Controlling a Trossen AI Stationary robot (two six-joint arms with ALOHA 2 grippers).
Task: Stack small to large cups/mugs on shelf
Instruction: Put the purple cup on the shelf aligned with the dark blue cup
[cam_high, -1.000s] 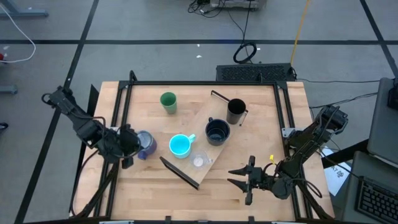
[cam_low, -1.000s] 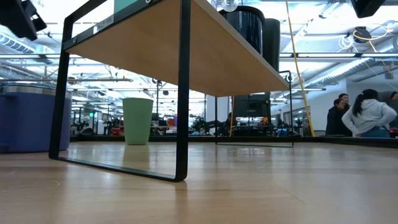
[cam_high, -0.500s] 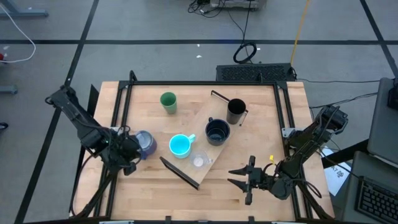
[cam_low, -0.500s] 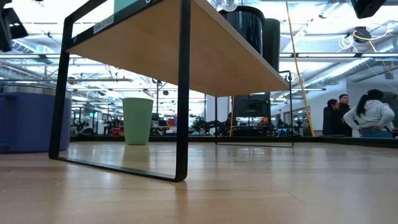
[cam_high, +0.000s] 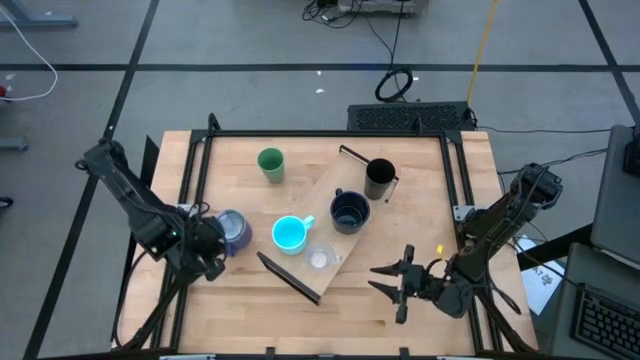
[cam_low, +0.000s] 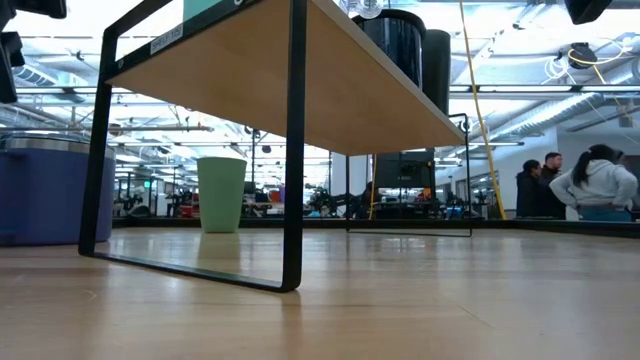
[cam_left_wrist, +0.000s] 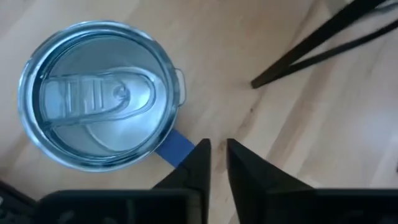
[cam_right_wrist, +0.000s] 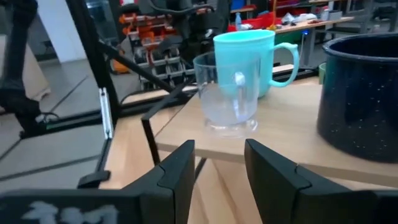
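On shelf (cam_high: 330, 215): four cups. Lidded blue-purple mug (cam_left_wrist: 99, 93) beside left gripper (cam_left_wrist: 217, 149), jaws near-closed; right gripper (cam_right_wrist: 217, 163) open.

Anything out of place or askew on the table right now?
The shelf sits diagonally across the table rather than square to it. The green tumbler and the blue-purple mug stand on the tabletop, off the shelf. Nothing is tipped or spilled.
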